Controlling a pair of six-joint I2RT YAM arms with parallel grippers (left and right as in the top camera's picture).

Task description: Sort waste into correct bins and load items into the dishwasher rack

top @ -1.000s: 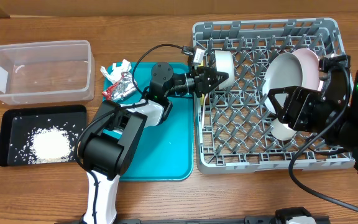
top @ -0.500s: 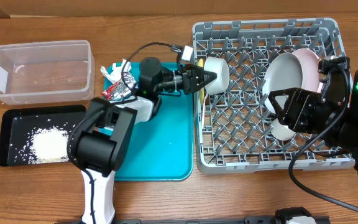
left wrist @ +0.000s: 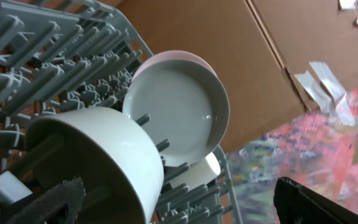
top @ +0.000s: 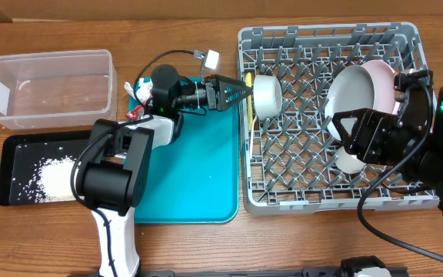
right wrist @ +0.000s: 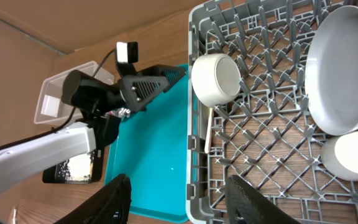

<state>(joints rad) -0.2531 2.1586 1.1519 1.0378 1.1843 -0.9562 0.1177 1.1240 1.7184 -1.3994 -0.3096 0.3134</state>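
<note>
The dishwasher rack (top: pixel 283 196) holds a small white cup (top: pixel 266 95) lying on its side at its left edge. My left gripper (top: pixel 235 90) is open just left of the cup, apart from it. In the left wrist view the cup (left wrist: pixel 104 155) is at the left, ahead of the left finger only. A grey-green plate (top: pixel 351 92) and a pinkish plate (top: pixel 384 77) stand on edge, with a small bowl (top: pixel 350 161) below them. A yellow utensil (top: pixel 249 109) lies by the rack's wall. My right gripper (right wrist: pixel 182 205) is open and empty above the rack.
The teal tray (top: pixel 198 177) lies left of the rack, with a foil wrapper (top: pixel 138 115) and a white paper scrap (top: pixel 141 83) at its far left corner. The clear tub (top: pixel 52 86) and the black tray (top: pixel 18 146) with rice (top: pixel 56 177) stand further left.
My left gripper has let go of the white cup, opened wide and drawn back left out of the rack. The cup stays in the rack. The right arm has not moved.
</note>
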